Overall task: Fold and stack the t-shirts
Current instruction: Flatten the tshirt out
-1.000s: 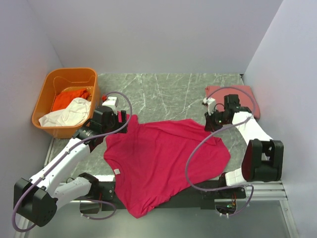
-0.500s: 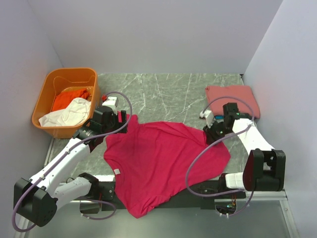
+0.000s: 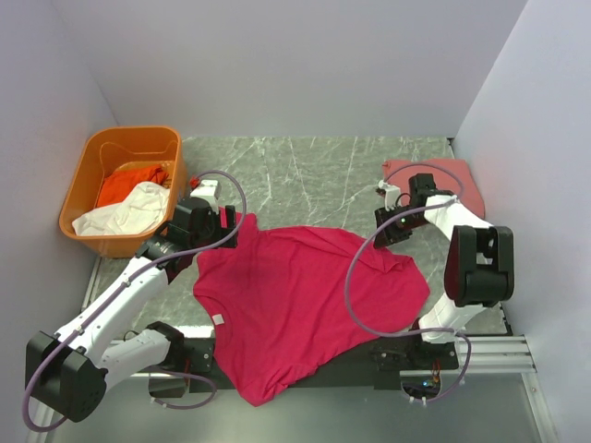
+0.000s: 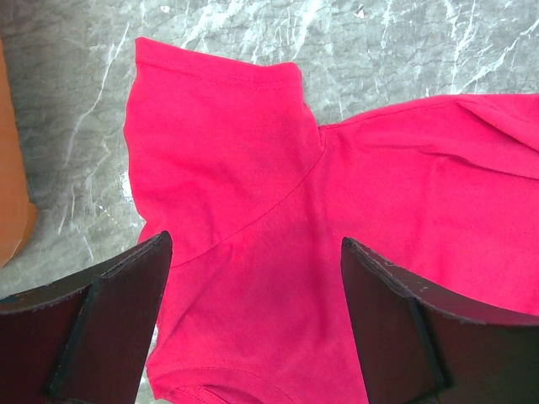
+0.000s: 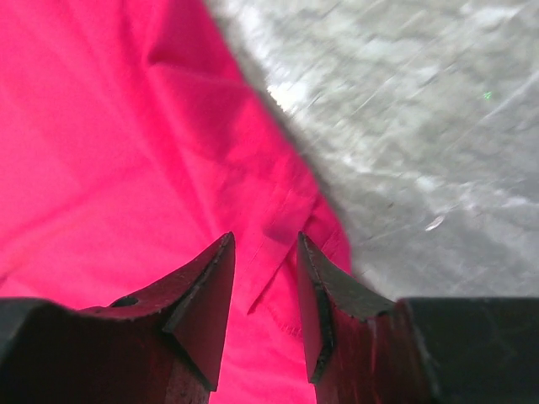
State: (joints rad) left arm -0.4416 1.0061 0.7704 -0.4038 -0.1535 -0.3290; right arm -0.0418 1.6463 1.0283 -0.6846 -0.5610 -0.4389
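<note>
Crimson shirt [image 3: 295, 295]: you have it spread across the table [image 3: 305, 175] between your two arms, with a sleeve hanging over the near edge.
Left gripper [image 4: 253, 252]: your fingers are spread wide above the shirt's sleeve and grip nothing.
Right gripper [image 5: 265, 244]: your fingers stand slightly parted over the shirt's right edge, with no cloth between them.
Salmon shirt [image 3: 457, 175]: folded at the far right, just behind your right gripper.
Tub [image 3: 92, 148]: far left, holding an orange shirt [image 3: 129, 183] and a white shirt [image 3: 129, 212].
</note>
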